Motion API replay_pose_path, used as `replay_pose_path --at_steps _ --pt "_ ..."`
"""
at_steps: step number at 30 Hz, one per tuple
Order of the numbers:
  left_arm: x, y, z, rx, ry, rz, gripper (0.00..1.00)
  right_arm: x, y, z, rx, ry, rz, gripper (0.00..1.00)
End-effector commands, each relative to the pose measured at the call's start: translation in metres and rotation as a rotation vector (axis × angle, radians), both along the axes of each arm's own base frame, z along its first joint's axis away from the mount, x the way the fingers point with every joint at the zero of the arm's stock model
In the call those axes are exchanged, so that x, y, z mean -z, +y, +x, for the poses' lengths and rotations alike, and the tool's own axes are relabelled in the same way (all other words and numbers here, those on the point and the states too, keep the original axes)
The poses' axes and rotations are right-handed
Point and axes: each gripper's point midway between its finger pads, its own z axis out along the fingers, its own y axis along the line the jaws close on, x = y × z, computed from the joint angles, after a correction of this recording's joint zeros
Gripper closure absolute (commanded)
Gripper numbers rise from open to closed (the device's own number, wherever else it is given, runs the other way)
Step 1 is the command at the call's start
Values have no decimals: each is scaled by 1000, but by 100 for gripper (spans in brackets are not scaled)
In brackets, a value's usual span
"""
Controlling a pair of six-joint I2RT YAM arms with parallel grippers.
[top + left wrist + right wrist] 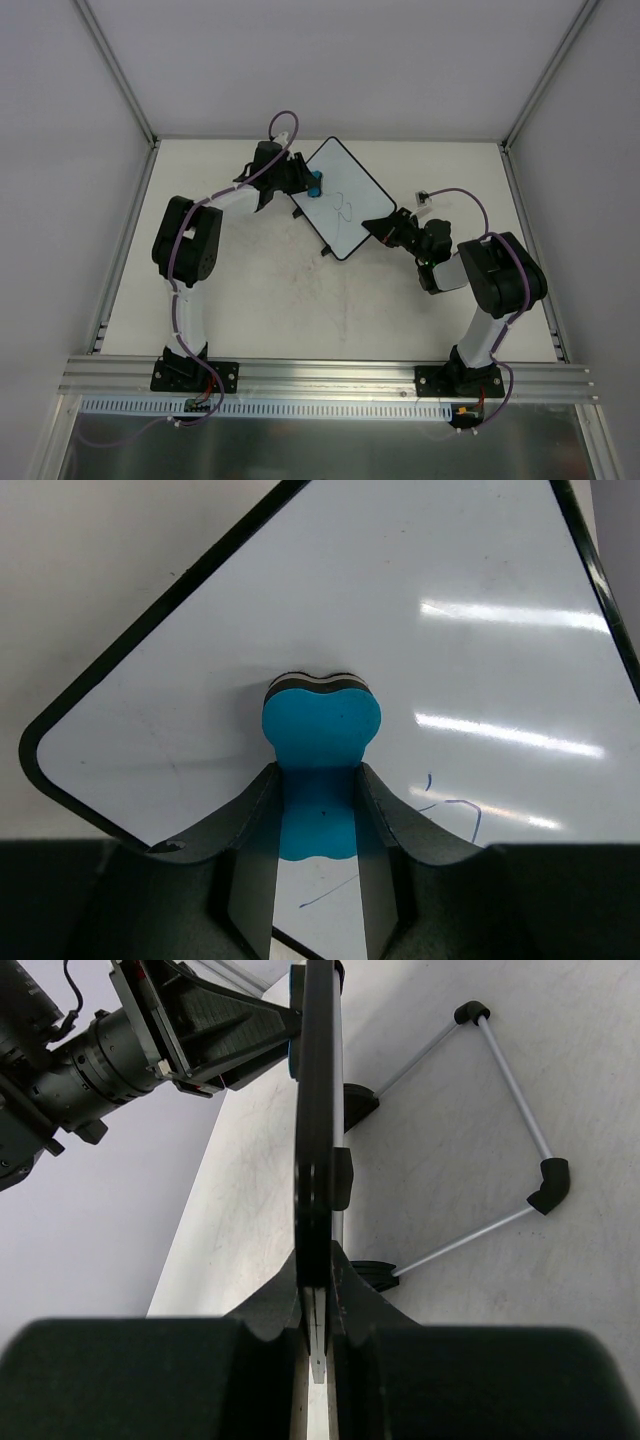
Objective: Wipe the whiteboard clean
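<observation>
L gripper (318,780) pinches eraser (321,725) against board (420,610), mid-table btwn arms, R gripper (318,1295) clamping its edge: press evenly, sweep toward blue marks (455,805) w/o tilting.

Setting: a robotics laboratory test cell.

Indicators, top view:
- A white tabletop (280,310) fills the centre of the frame. Plain white wall panels (330,60) enclose it at the top and on both sides.
- Aluminium frame posts (115,70) run in from the upper left and upper right corners.
- An aluminium extrusion rail (320,375) spans the lower part of the frame. The left arm base (195,373) and right arm base (460,380) are bolted to it.
- A slotted white cable duct (300,408) sits just below the rail.
- Exposed purple cables (178,305) run along both arms.
</observation>
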Motion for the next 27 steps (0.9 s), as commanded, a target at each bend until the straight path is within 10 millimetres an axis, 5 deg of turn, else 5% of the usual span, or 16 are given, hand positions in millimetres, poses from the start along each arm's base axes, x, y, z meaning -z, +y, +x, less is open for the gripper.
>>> replay_pose_path --at_steps 1,6,14,27 --pt "45 12 -29 -23 170 51 96 -33 12 1 -47 -133 41 100" --pt "53 20 -32 -30 200 40 96 -34 12 1 -48 -134 43 100" --pt "41 -1 -43 70 122 74 96 -33 12 2 -50 -131 44 100" --pt "9 -75 -82 307 -106 180 96 -32 12 2 -50 -130 41 100"
